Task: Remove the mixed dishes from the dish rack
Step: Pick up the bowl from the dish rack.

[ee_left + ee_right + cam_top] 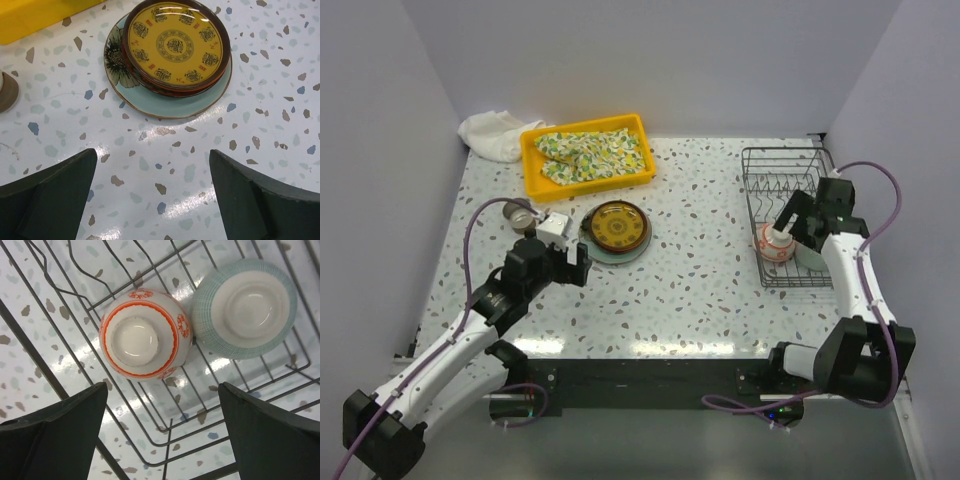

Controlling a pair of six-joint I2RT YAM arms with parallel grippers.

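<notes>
Red-patterned white bowl [145, 335], inverted in the dish rack [788, 180], is to be straddled centrally by the right gripper's [162, 390] spread jaws before closure.

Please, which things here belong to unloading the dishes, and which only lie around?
Job: dish rack, red-patterned bowl, celadon bowl, yellow-brown plate, pale blue plate, small cup.
Lying about: yellow tray, floral cloth, white cloth.

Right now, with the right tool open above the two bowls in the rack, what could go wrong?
The red-patterned bowl and the celadon bowl lie upside down, close together; lifting one may knock the other. A finger of the right tool may also catch a wire of the dish rack.
</notes>
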